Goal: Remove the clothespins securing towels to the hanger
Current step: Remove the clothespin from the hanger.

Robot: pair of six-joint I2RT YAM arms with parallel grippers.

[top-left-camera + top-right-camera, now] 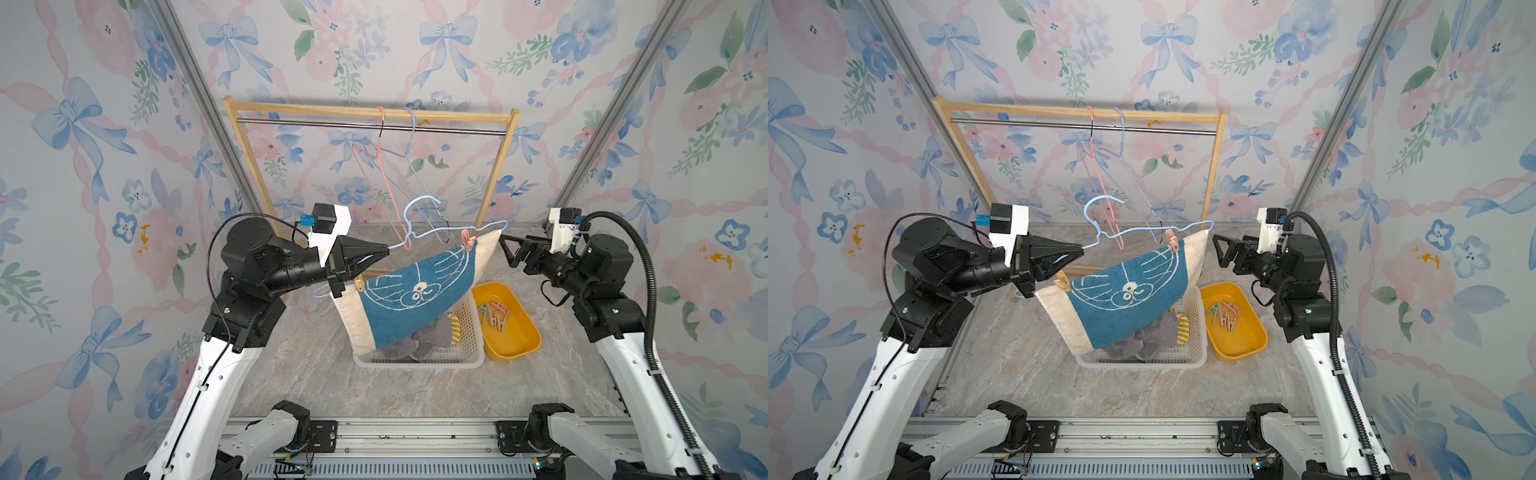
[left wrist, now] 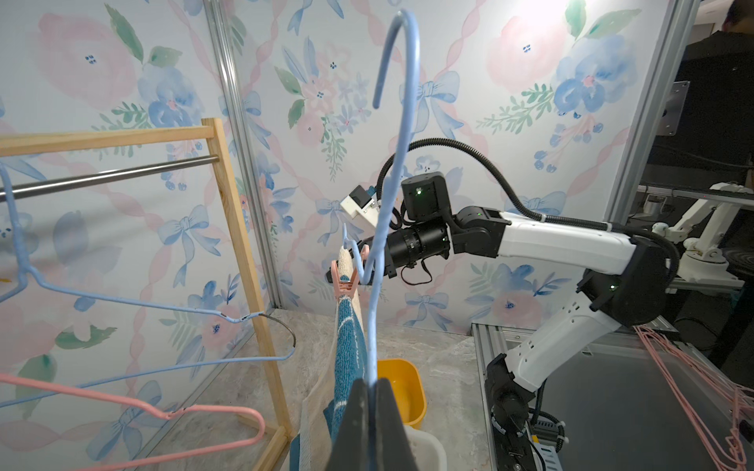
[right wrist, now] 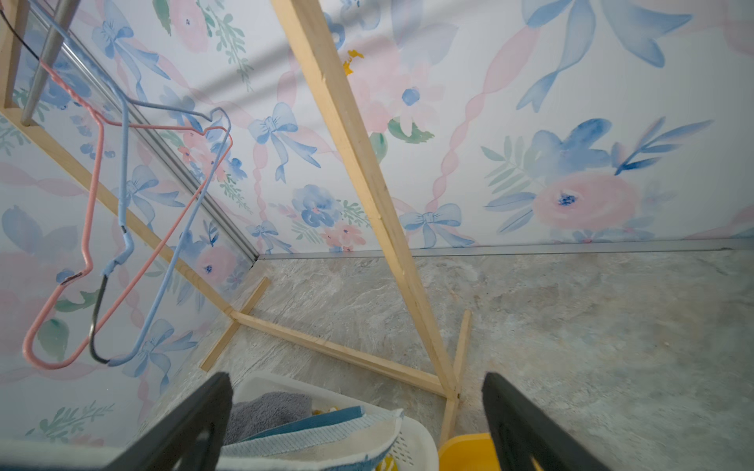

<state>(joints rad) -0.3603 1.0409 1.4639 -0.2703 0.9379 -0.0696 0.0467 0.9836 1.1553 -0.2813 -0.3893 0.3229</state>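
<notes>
Left claw (image 1: 384,250) clamps blue hanger (image 1: 424,203); right claw (image 1: 505,249), centre right, gapes empty. Pink clothespin (image 1: 468,242) and peach clothespin (image 1: 360,286) remain on blue towel (image 1: 415,301); removed clothespins (image 1: 494,316) lie in yellow tub (image 1: 519,347).

Blue towel (image 1: 415,299) on tilted hanger (image 2: 407,122), pink clothespin (image 1: 468,241), tan clothespin (image 1: 360,286)
</notes>
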